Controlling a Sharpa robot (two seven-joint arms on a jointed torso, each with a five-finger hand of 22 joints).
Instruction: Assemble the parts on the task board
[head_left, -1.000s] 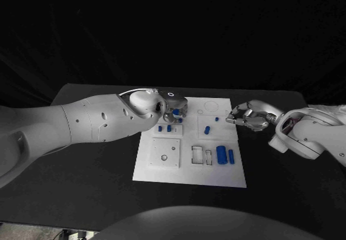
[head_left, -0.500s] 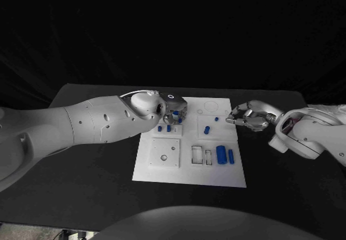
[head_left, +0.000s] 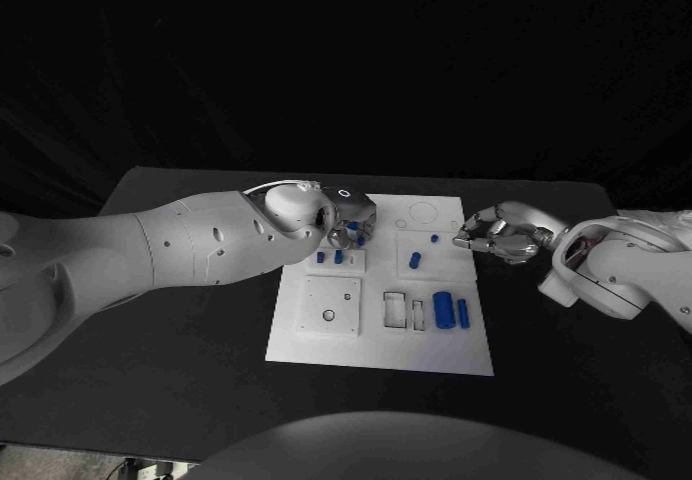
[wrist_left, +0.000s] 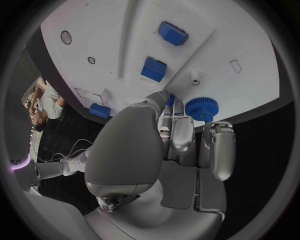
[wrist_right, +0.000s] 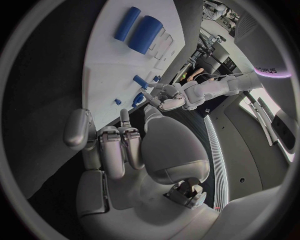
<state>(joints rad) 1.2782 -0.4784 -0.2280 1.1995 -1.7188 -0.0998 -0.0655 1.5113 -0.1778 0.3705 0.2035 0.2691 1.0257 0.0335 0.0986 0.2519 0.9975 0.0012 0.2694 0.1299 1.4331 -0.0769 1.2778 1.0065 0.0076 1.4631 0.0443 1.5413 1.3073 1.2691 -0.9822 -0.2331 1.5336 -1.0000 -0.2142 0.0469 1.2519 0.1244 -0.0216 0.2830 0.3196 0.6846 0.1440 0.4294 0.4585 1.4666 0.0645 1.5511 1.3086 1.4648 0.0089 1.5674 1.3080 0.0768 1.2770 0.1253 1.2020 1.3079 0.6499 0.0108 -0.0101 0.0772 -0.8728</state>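
Left hand over task board far edge, right hand beside right edge

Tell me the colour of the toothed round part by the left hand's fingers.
Blue. The gear shows best in the left wrist view.

Left hand a touch farther over the task board — lowered slightly. Blue gear now beside its fingertips.

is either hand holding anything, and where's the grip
Left hand has thumb and fingertip at a small blue part beside the gear; a grip cannot be told. Right hand holds nothing, fingers curled.
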